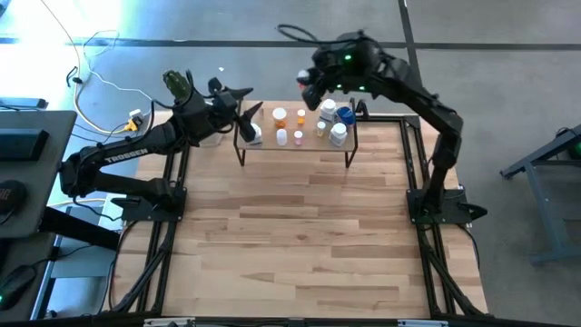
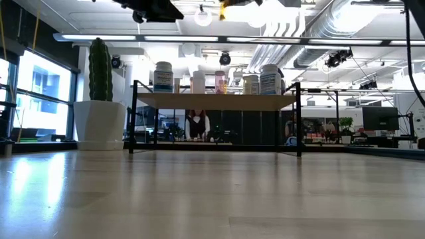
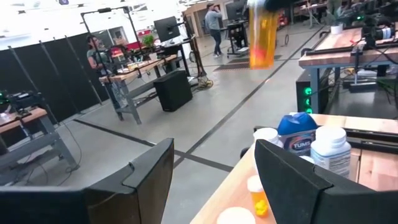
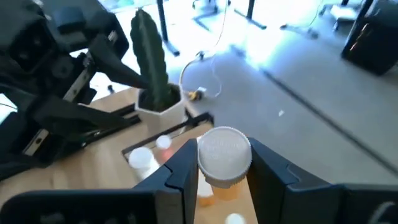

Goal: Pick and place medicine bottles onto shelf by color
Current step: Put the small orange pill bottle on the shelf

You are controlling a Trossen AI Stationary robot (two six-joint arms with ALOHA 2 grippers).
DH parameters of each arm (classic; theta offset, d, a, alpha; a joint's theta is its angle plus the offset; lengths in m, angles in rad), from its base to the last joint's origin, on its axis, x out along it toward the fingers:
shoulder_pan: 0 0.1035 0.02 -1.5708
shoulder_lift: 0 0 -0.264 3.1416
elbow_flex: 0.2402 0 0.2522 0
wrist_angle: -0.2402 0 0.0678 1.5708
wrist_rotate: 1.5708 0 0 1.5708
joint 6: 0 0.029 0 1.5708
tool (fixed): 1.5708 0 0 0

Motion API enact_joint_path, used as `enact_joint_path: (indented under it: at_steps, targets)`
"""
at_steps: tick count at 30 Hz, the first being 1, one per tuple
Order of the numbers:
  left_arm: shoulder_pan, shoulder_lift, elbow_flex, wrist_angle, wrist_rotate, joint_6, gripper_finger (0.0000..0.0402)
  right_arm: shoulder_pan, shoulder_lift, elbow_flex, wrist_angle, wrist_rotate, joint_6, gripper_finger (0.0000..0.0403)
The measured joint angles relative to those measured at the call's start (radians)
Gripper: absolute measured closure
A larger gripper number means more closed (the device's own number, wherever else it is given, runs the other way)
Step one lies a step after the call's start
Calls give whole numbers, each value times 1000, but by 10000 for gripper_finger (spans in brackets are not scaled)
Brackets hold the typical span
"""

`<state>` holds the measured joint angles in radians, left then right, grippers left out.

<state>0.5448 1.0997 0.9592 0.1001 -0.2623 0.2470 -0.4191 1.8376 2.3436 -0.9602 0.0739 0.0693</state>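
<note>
The shelf point(image 1: 295, 138) stands at the table's far middle and carries several medicine bottles, among them a blue one point(image 3: 297, 132), a white one point(image 3: 331, 149) and small orange ones point(image 1: 280, 116). My right gripper point(image 4: 224, 169) is shut on an orange bottle with a white cap point(image 4: 224, 155), raised above the shelf's far edge point(image 1: 307, 88). My left gripper point(image 1: 249, 104) hovers open at the shelf's left end with nothing between its fingers point(image 3: 149, 168). My right gripper pinches the orange bottle between its two fingers at its top, by the white cap point(image 4: 224, 152). The fingers slant down from above. The bottle hangs upright below them point(image 3: 262, 38), lifted clear of the shelf.
A green cactus in a white pot point(image 4: 154, 74) stands at the table's far left, just behind my left gripper. Black rails point(image 1: 413, 163) run along the table's sides. The near half of the wooden tabletop point(image 1: 290, 245) carries nothing.
</note>
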Motion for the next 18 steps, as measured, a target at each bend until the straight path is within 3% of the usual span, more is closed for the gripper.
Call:
enact_joint_path:
  at_steps: [9,18]
  targets:
    - [5,0,0,1,0,0,186,-6,-77,0,-79,30,-86,308]
    - [5,0,0,1,-1,0,186,-7,7,-2,-152,22,-68,308]
